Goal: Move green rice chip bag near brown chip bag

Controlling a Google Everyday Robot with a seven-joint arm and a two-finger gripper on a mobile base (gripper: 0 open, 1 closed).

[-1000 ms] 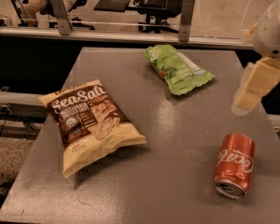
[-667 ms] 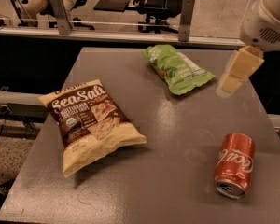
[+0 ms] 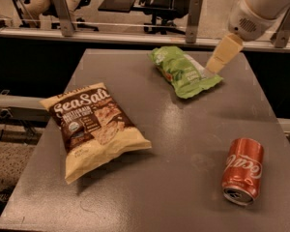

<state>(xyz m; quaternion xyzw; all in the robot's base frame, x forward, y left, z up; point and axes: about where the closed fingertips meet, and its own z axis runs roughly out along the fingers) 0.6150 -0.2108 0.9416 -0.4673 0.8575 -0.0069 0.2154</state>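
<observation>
The green rice chip bag lies flat at the far middle-right of the grey table. The brown chip bag, dark brown with cream edges and "Sea Salt" lettering, lies at the left middle of the table, well apart from the green bag. My gripper hangs down from the white arm at the upper right. Its cream tip is right at the green bag's right edge, well above it. It holds nothing that I can see.
A red soda can lies on its side at the near right of the table. Behind the table runs a rail with metal posts, and beyond it stand office chairs.
My gripper has moved left from beyond the table's right side to the right edge of the green bag. The bags and the can have not moved.
</observation>
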